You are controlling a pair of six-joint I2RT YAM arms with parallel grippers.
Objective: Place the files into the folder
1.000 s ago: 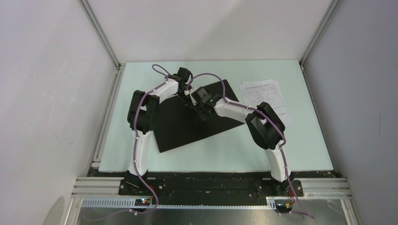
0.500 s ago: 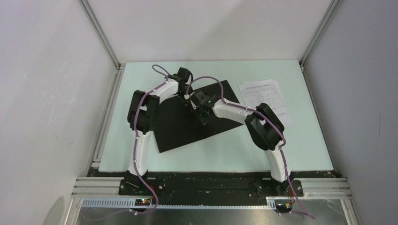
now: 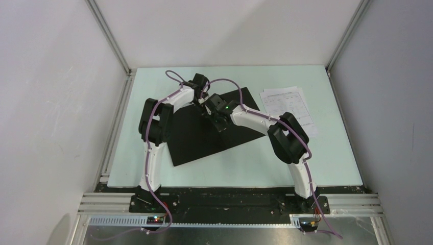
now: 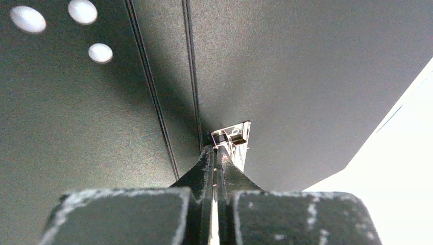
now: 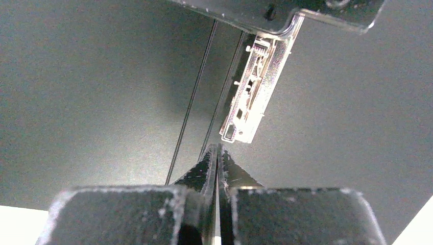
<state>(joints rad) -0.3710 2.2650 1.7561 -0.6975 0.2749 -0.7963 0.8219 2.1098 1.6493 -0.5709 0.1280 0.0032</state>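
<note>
The folder lies open on the table with its black inside up. Its metal spine clip sits on the centre crease. The files, white printed sheets, lie on the table right of the folder, partly under my right arm. My left gripper is shut, its tips touching the far end of the clip. My right gripper is shut and empty, its tips just short of the clip's other end. The folder's red outside is hidden.
The pale table is walled in by white panels and aluminium posts at the back corners. Both arms cross over the folder and nearly meet above its far half. Purple cables loop over the wrists.
My right gripper has moved up and left over the folder, closer to the left gripper and the clip. The left arm, the folder and the files have stayed put.
</note>
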